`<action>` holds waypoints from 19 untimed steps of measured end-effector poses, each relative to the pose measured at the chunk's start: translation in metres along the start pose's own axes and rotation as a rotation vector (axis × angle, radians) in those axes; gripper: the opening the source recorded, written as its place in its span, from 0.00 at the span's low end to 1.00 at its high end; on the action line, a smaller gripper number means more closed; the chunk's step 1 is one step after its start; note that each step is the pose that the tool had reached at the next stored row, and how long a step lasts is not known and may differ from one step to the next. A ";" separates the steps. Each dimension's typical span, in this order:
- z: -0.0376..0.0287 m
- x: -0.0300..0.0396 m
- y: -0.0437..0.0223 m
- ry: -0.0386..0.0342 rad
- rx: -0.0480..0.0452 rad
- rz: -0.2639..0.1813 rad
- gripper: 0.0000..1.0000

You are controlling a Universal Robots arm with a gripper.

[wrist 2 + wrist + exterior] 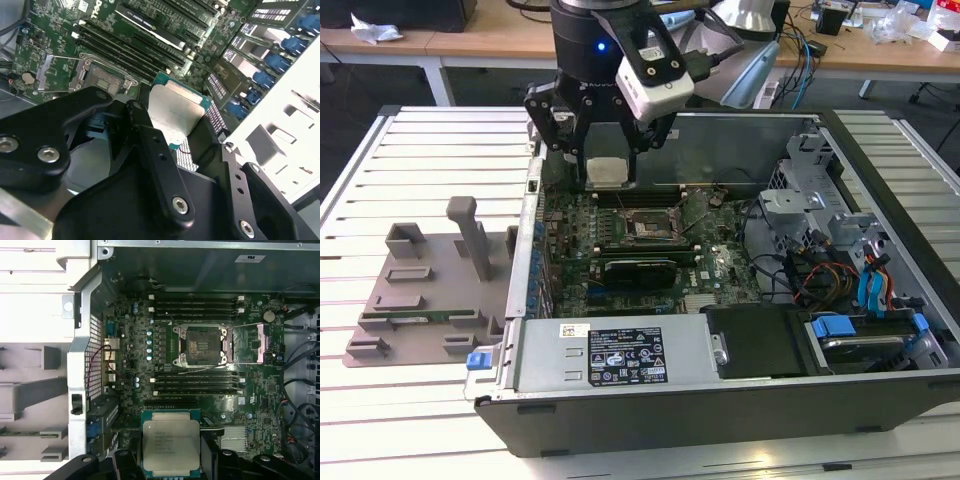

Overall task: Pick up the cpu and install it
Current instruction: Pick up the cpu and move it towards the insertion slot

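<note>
1. Exterior view: gripper [608, 165] was closed on cpu [607, 172], clamping its opposite edges and holding it above the board [575, 255].
2. First wrist view: cpu [171, 446] sat level, well apart from the open socket [204, 345].
3. Judgement: doing this well meant keeping cpu flat, squaring it over socket, matching orientation, no force; contacts likely bend easily.
</note>
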State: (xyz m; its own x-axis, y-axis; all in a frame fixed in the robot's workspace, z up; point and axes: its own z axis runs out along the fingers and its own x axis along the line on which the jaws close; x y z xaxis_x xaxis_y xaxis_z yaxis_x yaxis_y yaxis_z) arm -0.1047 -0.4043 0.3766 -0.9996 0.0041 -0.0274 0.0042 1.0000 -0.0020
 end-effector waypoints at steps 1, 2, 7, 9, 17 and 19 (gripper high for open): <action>0.0010 -0.0019 0.0000 0.0000 0.0000 0.000 0.55; 0.0024 -0.0048 0.0001 0.0000 0.0005 0.000 0.55; 0.0090 -0.0169 0.0049 0.0001 0.0014 0.000 0.55; 0.0107 -0.0205 0.0077 0.0003 0.0014 0.000 0.55; 0.0193 -0.0399 0.0149 0.0003 0.0015 0.000 0.55; 0.0204 -0.0413 0.0149 0.0003 0.0015 0.000 0.55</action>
State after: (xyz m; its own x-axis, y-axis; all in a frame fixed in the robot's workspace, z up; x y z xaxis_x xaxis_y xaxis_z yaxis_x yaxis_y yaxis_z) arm -0.0628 -0.3895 0.3573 -0.9996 0.0041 -0.0271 0.0042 1.0000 -0.0035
